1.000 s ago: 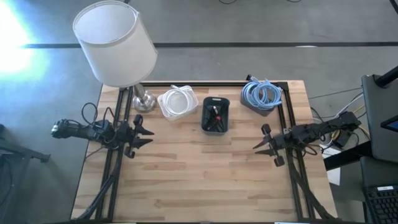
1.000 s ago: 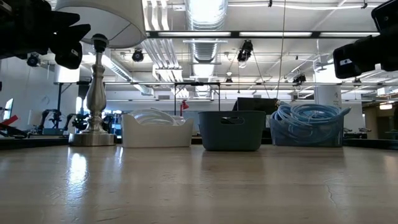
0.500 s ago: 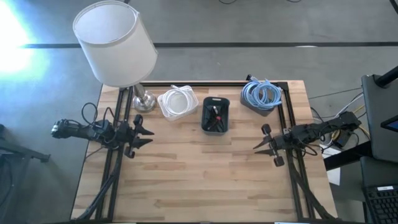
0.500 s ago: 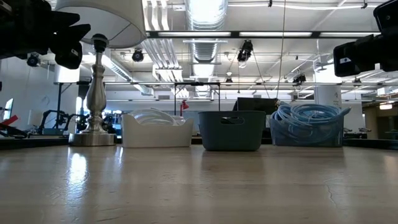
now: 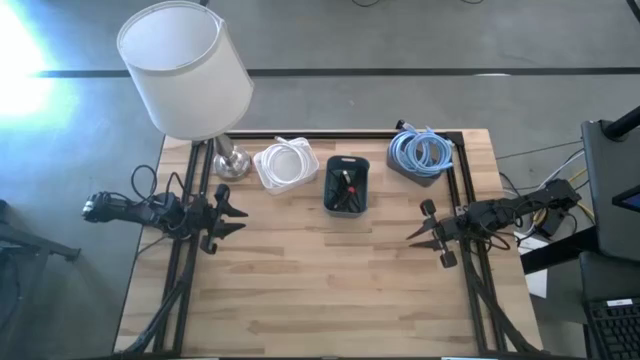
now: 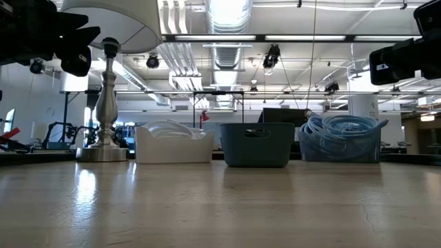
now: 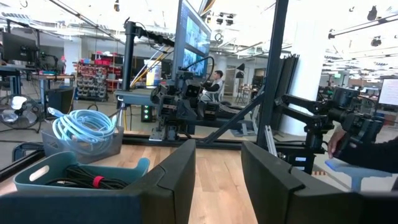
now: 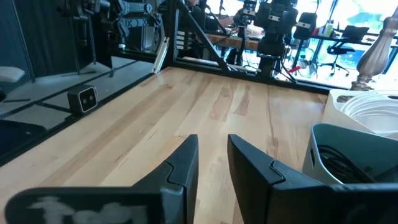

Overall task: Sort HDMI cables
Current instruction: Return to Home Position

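Three bins stand in a row at the table's far edge. A white bin (image 5: 286, 165) holds white cable coils (image 8: 375, 106). A dark teal bin (image 5: 346, 184) holds black cable bundles (image 7: 71, 179). A grey bin (image 5: 418, 155) on the right holds light-blue coils (image 7: 84, 126). My left gripper (image 5: 236, 217) hovers open over the table's left side, pointing right. My right gripper (image 5: 420, 228) hovers open over the right side, pointing left. Neither touches anything.
A table lamp with a white shade (image 5: 184, 70) and metal base (image 5: 232, 163) stands at the far left corner beside the white bin. A small dark cube (image 8: 84, 98) sits at the table's near edge. Bare wood (image 5: 330, 270) lies between the arms.
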